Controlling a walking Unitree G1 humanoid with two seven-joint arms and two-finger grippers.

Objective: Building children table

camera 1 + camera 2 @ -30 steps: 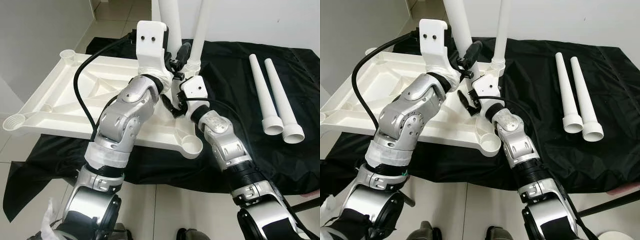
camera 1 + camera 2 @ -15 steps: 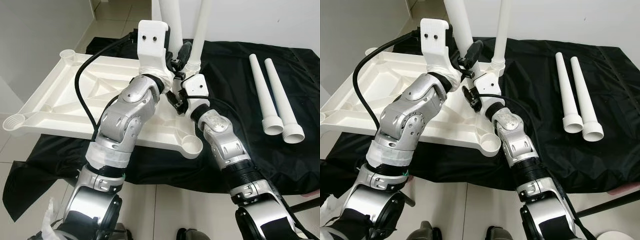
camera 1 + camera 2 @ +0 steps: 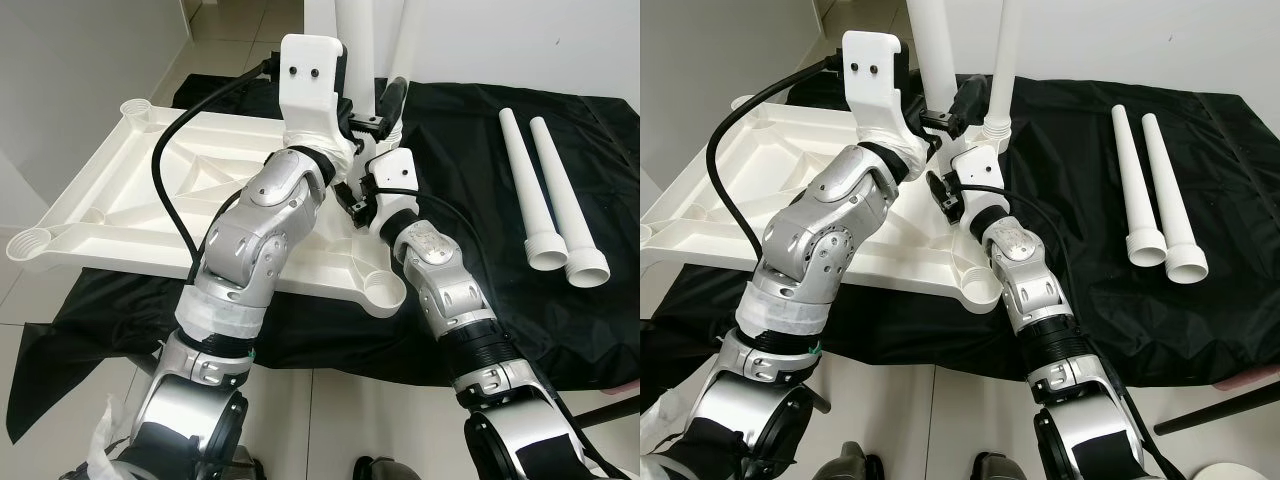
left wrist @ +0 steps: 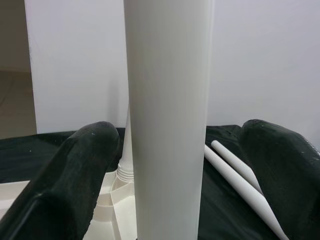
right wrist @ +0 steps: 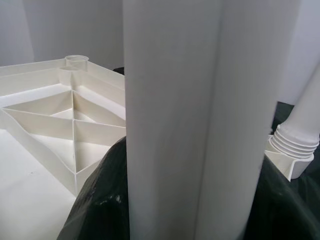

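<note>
- The upturned white tabletop [image 3: 150, 190] lies on a black cloth [image 3: 470, 130], with one leg [image 3: 1002, 60] already standing in its far corner socket.
- The left gripper [image 4: 170, 165] has its fingers [image 4: 75, 180] apart around a second upright leg [image 4: 167, 115], which now stands straighter than a second ago.
- The right gripper [image 5: 190, 200] flanks the same leg lower down; I cannot tell whether it clamps.
- Two spare legs [image 3: 555, 200] lie side by side on the cloth (untouched).
- Judged: the leg is being aligned for seating.

Upright table leg [image 3: 355, 40] cut off by top edge.
</note>
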